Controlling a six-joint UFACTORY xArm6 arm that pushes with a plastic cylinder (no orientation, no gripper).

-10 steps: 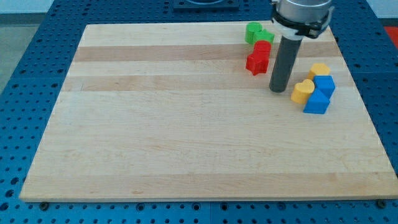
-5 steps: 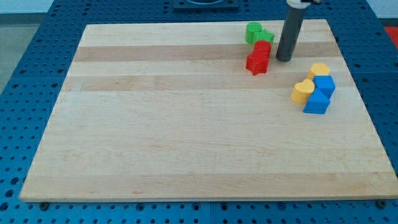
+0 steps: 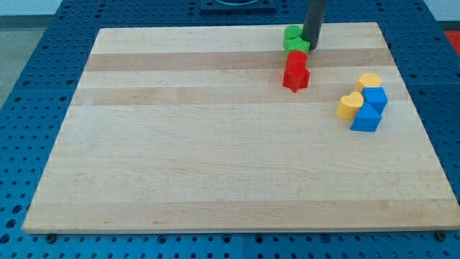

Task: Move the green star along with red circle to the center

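My tip rests near the view's top edge of the wooden board, touching the right side of the lower green block, which looks like the star. A second green block sits just above and left of it. The red circle lies directly below the green star, touching it. A red star lies right below the red circle. All of them are in the top right part of the board.
At the view's right, two yellow blocks and two blue blocks sit in a tight cluster. The board's top edge is just above the green blocks.
My tip moved up and left, from beside the yellow blocks to the green star's right side. The green star shifted left, and the red blocks shifted slightly left and down.
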